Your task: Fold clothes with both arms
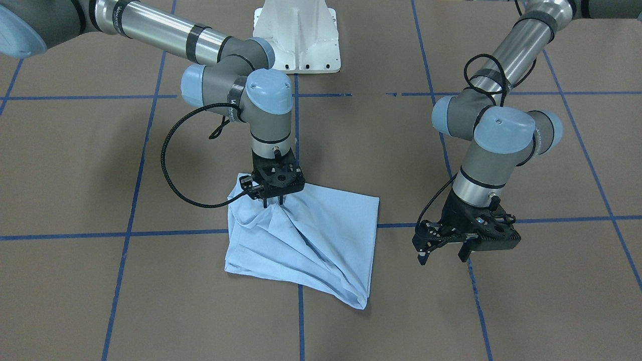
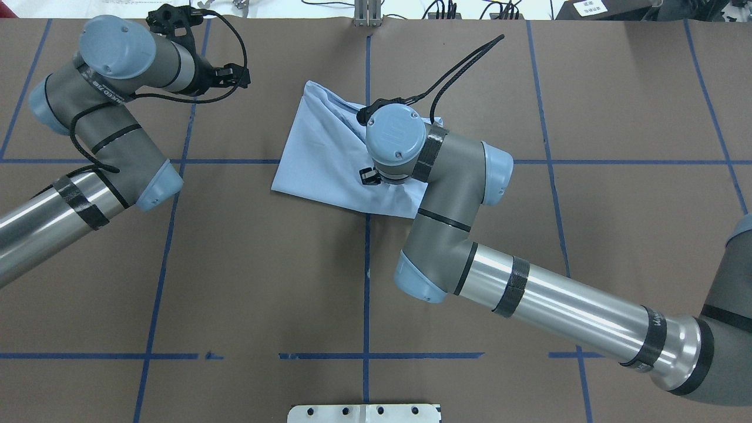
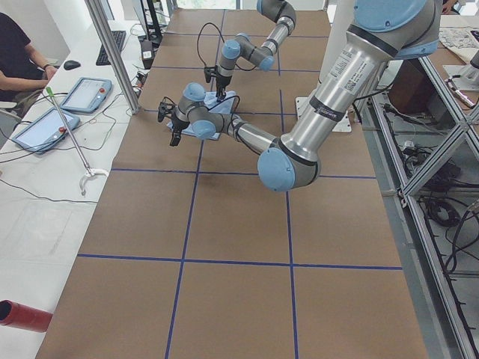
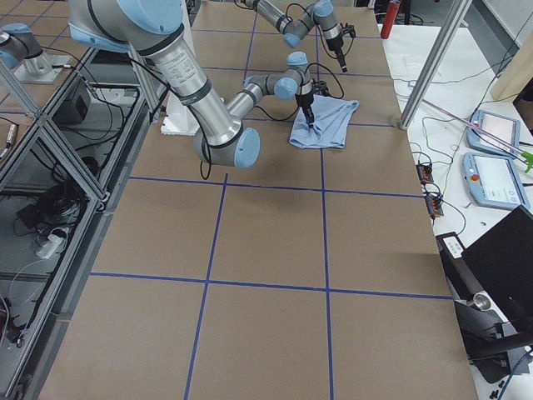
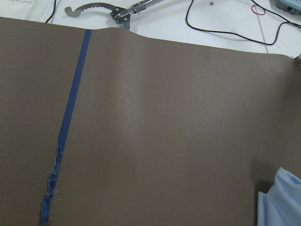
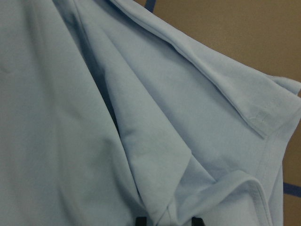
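Observation:
The light blue T-shirt (image 1: pixel 321 235) lies folded into a rough rectangle near the table's middle; it also shows in the overhead view (image 2: pixel 323 147). Its print and neck label are hidden. My right gripper (image 1: pixel 273 203) points straight down over the shirt's edge nearest the base. It is closing on a pinch of fabric that tents up toward it. The right wrist view shows cloth (image 6: pixel 155 141) bunched between the fingertips (image 6: pixel 141 220). My left gripper (image 1: pixel 444 256) is open and empty, just above the bare table, apart from the shirt. The left wrist view shows only a shirt corner (image 5: pixel 282 200).
The white pedestal base (image 1: pixel 298 35) stands at the table's robot side. Blue tape lines (image 1: pixel 301 321) cross the brown table cover. An operator (image 3: pixel 19 52), tablets (image 3: pixel 86 93) and a metal pole (image 3: pixel 112 52) are beyond the table's far edge.

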`<state>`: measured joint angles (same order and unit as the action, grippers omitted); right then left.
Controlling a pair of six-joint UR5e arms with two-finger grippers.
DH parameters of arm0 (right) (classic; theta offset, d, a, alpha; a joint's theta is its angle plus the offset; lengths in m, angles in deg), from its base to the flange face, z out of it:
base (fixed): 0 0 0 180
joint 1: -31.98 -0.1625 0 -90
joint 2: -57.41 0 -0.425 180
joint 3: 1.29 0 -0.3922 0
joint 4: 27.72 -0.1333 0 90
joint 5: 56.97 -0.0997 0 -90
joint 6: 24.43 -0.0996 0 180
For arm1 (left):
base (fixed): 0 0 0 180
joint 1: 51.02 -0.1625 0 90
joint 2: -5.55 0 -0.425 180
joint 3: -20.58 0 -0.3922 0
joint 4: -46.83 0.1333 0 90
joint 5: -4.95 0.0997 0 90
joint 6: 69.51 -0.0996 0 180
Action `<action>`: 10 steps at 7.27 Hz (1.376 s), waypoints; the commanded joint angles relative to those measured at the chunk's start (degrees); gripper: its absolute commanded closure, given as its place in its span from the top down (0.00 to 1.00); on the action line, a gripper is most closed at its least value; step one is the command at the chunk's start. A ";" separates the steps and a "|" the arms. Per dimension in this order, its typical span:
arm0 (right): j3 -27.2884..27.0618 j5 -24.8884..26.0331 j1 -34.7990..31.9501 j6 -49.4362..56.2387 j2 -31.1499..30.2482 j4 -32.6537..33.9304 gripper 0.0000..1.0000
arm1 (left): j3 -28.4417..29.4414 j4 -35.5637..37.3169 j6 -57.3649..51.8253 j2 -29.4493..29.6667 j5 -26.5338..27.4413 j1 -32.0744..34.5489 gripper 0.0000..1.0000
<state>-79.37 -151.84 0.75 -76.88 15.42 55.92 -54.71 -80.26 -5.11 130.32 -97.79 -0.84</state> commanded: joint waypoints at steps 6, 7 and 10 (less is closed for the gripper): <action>2.03 -0.58 -8.47 6.10 -0.46 0.22 0.00 | -0.29 0.09 0.47 0.47 0.00 -0.09 1.00; 5.79 -0.49 -10.15 7.96 -0.38 -0.05 0.00 | -0.29 0.09 0.47 0.56 0.00 -0.09 1.00; 11.01 -0.14 -11.39 9.30 0.32 -5.14 0.09 | -0.38 0.09 0.56 0.91 0.00 -0.17 1.00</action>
<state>-69.69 -152.12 -10.37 -67.79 15.36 52.20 -55.06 -80.17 -4.57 131.11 -97.79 -0.95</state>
